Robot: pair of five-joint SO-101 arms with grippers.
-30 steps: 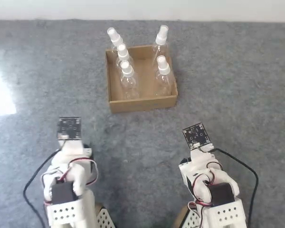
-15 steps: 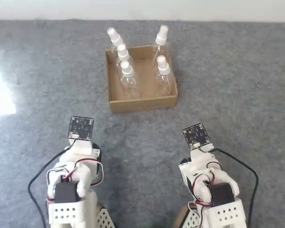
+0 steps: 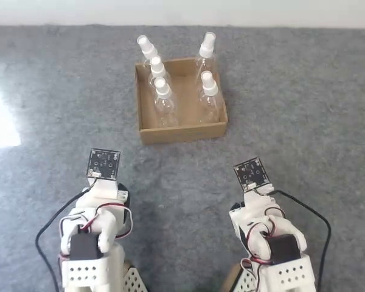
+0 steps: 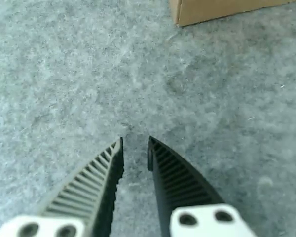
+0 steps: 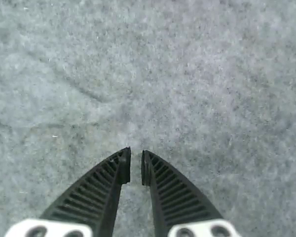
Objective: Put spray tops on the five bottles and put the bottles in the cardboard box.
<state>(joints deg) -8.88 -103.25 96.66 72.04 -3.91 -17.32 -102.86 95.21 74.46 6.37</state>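
The task seems finished: five capped bottles (image 3: 163,100) stand in the cardboard box (image 3: 182,132) at 12 o'clock, though the rear two are perhaps behind it. The left gripper (image 4: 135,148) is barely ajar and the right gripper (image 5: 136,158) nearly closed, both empty. No grasp is needed next.

Bright, even light with one glare patch.
The grey counter (image 3: 304,91) is lit softly all over, but a white glare patch (image 3: 0,121) washes out its left edge (high view). Shadows are faint: dim rims beside the left arm (image 3: 91,234) and right arm (image 3: 274,243), and a darker smudge beneath the jaws.
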